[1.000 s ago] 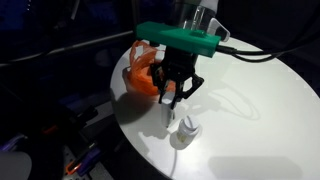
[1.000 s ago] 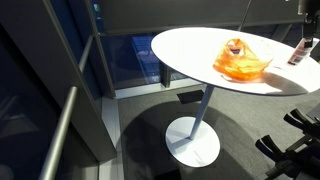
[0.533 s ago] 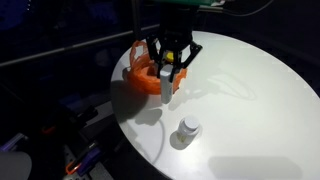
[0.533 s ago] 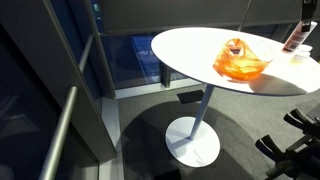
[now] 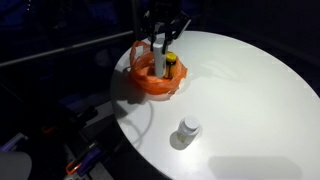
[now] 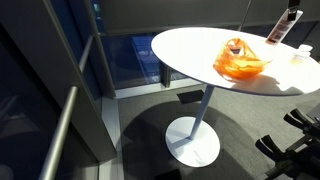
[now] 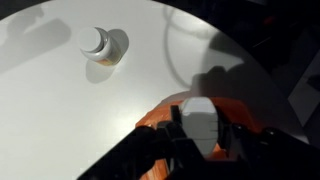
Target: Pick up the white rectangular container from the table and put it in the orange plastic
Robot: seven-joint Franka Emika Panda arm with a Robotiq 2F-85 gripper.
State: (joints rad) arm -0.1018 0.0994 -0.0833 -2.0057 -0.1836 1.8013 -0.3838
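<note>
My gripper (image 5: 160, 42) is shut on the white rectangular container (image 5: 159, 62), which hangs upright from the jaws over the orange plastic (image 5: 152, 76) at the table's left side. In the wrist view the container (image 7: 199, 122) sits between the black fingers (image 7: 200, 140) with the orange plastic (image 7: 160, 115) right behind it. In an exterior view the held container (image 6: 281, 29) shows at the top right, and the orange plastic (image 6: 240, 60) lies on the table to its left. I cannot tell whether the container's bottom touches the plastic.
A small white bottle (image 5: 186, 129) stands on the round white table (image 5: 250, 110) towards its front; it also shows in the wrist view (image 7: 99, 44). The table stands on a single pedestal (image 6: 197, 125). Dark surroundings lie beyond its edge.
My gripper has lifted the white container from beside the small bottle and carried it back and to the left, to above the orange plastic.
</note>
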